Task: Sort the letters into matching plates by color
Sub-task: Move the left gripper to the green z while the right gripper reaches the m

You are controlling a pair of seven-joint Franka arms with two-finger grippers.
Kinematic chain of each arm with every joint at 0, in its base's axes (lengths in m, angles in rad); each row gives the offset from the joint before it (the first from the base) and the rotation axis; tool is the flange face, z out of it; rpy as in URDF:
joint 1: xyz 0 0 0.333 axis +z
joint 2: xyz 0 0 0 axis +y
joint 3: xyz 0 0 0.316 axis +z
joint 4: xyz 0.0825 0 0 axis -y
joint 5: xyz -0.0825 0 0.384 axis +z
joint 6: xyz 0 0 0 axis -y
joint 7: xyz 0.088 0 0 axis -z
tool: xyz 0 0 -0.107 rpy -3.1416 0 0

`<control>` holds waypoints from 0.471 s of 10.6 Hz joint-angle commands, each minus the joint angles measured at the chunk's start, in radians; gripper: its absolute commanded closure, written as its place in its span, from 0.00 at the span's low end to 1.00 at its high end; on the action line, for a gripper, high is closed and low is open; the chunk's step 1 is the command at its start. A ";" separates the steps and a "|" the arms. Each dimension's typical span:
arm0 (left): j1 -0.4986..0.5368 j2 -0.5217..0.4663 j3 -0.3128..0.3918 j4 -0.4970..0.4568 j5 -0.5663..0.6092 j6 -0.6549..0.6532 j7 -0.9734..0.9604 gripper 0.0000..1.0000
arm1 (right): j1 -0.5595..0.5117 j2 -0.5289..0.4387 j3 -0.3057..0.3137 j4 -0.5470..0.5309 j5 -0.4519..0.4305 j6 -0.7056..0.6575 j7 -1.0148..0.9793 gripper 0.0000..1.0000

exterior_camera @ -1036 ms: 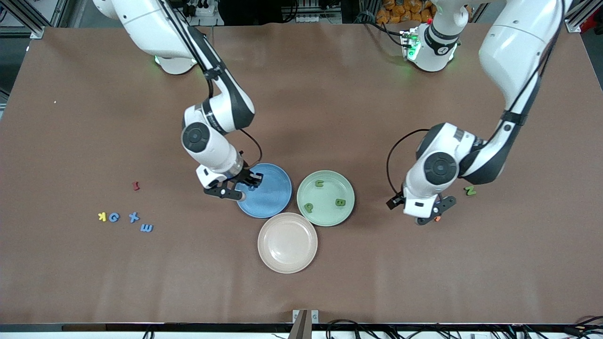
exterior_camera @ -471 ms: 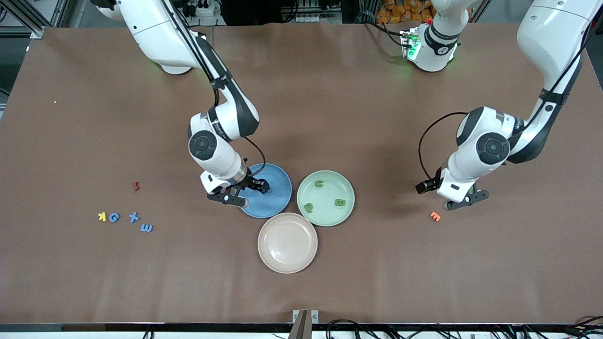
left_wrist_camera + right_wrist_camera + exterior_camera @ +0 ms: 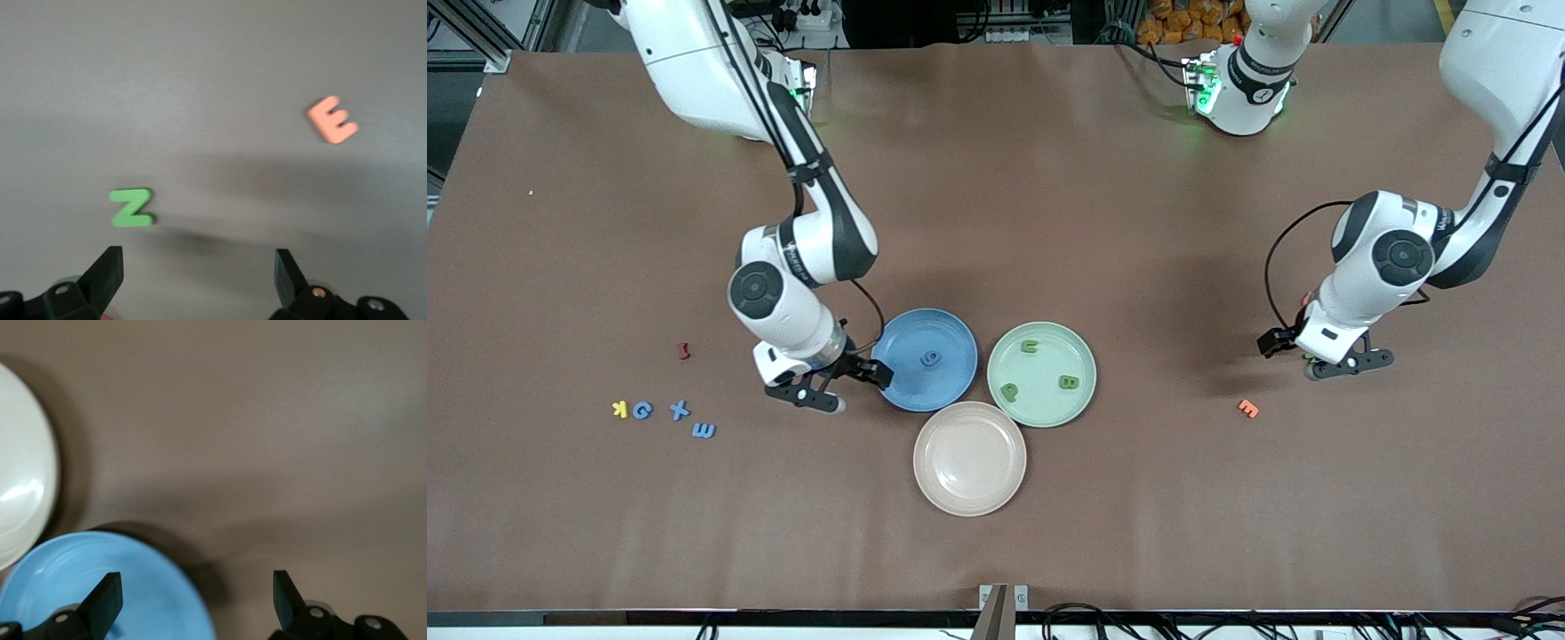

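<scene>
Right gripper (image 3: pixel 839 384) hung jaws open, empty, over the table at the rim of the round matte blue plate (image 3: pixel 951 384), which held one small flat blue letter (image 3: pixel 930 358). Left gripper (image 3: pixel 1349 363) hovered open over a small flat green letter Z (image 3: pixel 133 208), with a flat orange letter E (image 3: pixel 1248 408) near. The pale green plate (image 3: pixel 1080 398) held three green letters; the pinkish-beige plate (image 3: pixel 969 458) sat nearest the camera. Loose yellow, blue and red letters lay toward the right arm's end.

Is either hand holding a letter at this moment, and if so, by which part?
Nothing is held. The right hand is open beside the blue plate; the left hand is open over the green letter.
</scene>
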 commanded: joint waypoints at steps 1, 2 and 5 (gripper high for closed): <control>0.087 0.013 -0.016 -0.030 0.060 0.030 0.079 0.00 | -0.117 -0.033 -0.017 0.022 0.003 -0.127 -0.222 0.00; 0.105 0.025 -0.016 -0.029 0.060 0.034 0.093 0.00 | -0.152 -0.042 -0.031 0.022 0.003 -0.156 -0.320 0.00; 0.131 0.096 -0.002 -0.020 0.110 0.111 0.102 0.00 | -0.273 -0.046 -0.028 0.014 0.005 -0.222 -0.496 0.00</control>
